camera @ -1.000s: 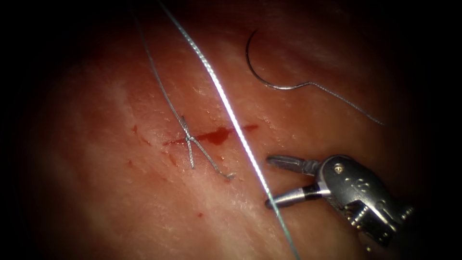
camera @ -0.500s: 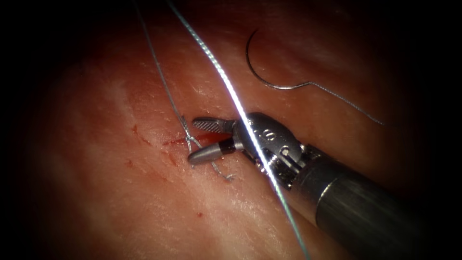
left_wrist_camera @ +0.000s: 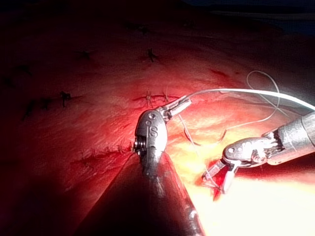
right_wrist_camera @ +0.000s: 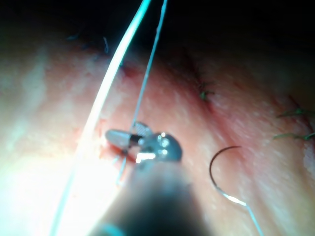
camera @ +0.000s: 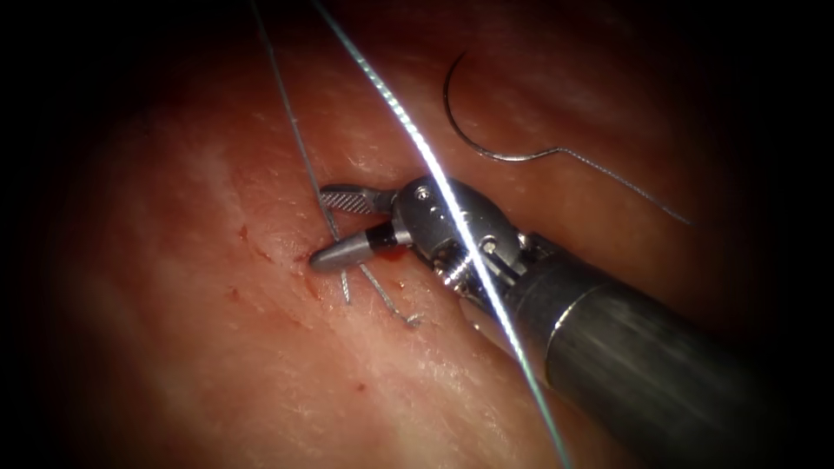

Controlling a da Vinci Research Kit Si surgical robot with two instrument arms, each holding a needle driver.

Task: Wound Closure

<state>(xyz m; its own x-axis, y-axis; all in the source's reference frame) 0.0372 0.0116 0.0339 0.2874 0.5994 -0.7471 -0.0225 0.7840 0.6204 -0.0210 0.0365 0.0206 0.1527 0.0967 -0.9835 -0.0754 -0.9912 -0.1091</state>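
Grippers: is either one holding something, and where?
The right gripper is open astride the thread, holding nothing. The left gripper pinches the thread along its length. The needle lies loose on the tissue, right of the cut.

Right tool (camera: 334,227) reaches in with fingers (camera: 346,201) parted; left tool (left_wrist_camera: 178,104) angled forward.

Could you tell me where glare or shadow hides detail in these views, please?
Endoscope view: dark rim; glare on the taut thread crossing the right tool, open, empty, at the cut; needle lies free on the tissue, right of the cut. Left wrist view: glare on tissue; left tool holds thread. Right wrist view: thread glares.
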